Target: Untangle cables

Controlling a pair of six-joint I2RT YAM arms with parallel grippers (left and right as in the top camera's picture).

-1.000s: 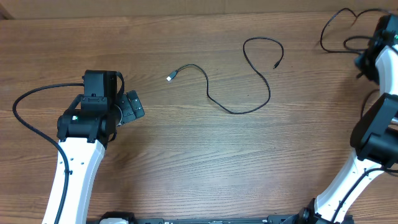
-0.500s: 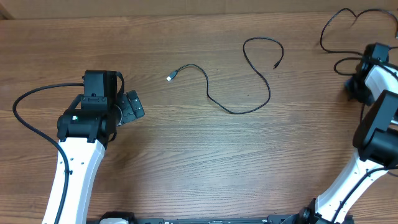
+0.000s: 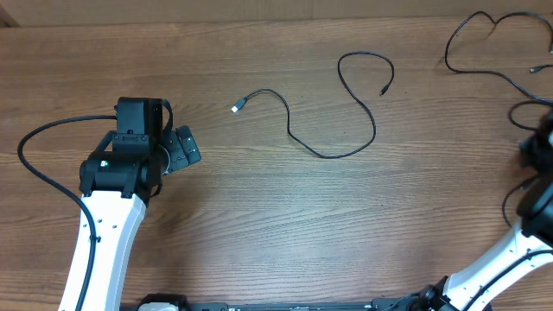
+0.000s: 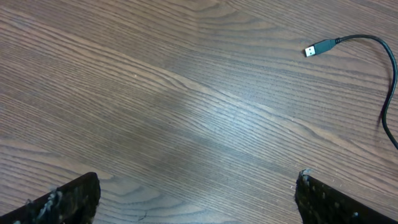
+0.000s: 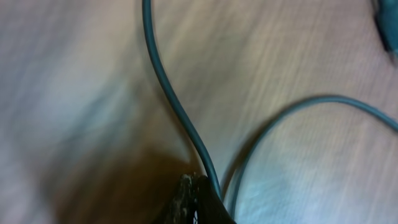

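Table (image 3: 259,233): brown wood grain, and both cables lie on it.
Centre cable (image 3: 327,155): a thin black line lying loose in the middle of the table, toward the far side. It is apart from both arms and from the other cable.
USB plug (image 3: 236,107): silver, at the centre cable's left end, flat on the wood. It also shows at the far right of the left wrist view.
Course: from the USB plug the cable arches right, dips into a shallow curve nearer, climbs to the right, then rounds a loop at the far side.
Small plug (image 3: 383,90): dark, at the cable's other end, on the right side of that loop.
Right cable (image 3: 471,26): in the far right corner, a loop by the far edge with lengths trailing right and nearer toward the right arm (image 3: 537,155). It is well apart from the centre cable.
Left end effector (image 4: 198,199): jaws wide, holding nothing, over bare wood left of the USB plug.
Right end effector (image 5: 199,202): fingers pressed together; its wrist view is blurred.
Strand (image 5: 166,93): dark, runs down to the right fingertip, and a second one curves away to the right. I cannot tell whether it is pinched or which cable it belongs to.
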